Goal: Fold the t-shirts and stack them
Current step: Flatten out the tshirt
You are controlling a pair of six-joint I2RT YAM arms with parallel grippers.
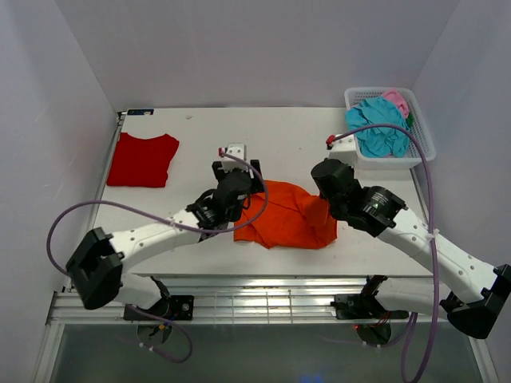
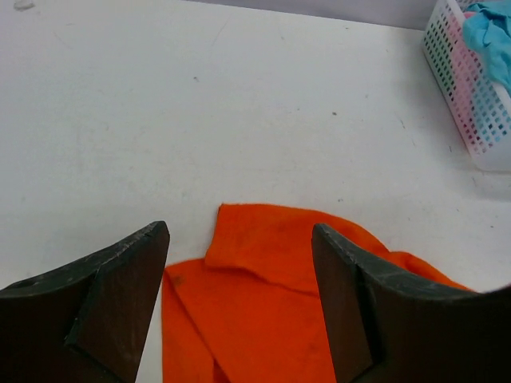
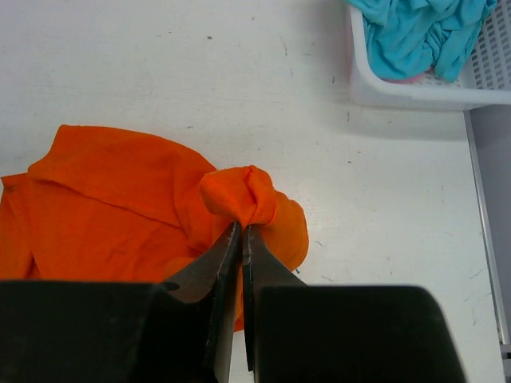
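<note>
Right hand (image 3: 239, 230) pinching orange t-shirt (image 3: 120, 191) fold | left hand (image 2: 239, 231) spread — over its edge | red t-shirt (image 1: 142, 159) apart, far left

From the top: high behind the near edge of the desk (image 1: 279, 132), looking down over all of it. From the left wrist: low and close above the desk's middle, facing the far right corner. From the right wrist: close, steeper, facing likewise. Shared by all three: orange t-shirt (image 1: 291, 217), white basket (image 1: 389, 163) at that corner.

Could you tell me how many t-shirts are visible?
4: orange t-shirt central, red t-shirt far left, teal t-shirt and pink t-shirt in the basket; more may hide there.
</note>
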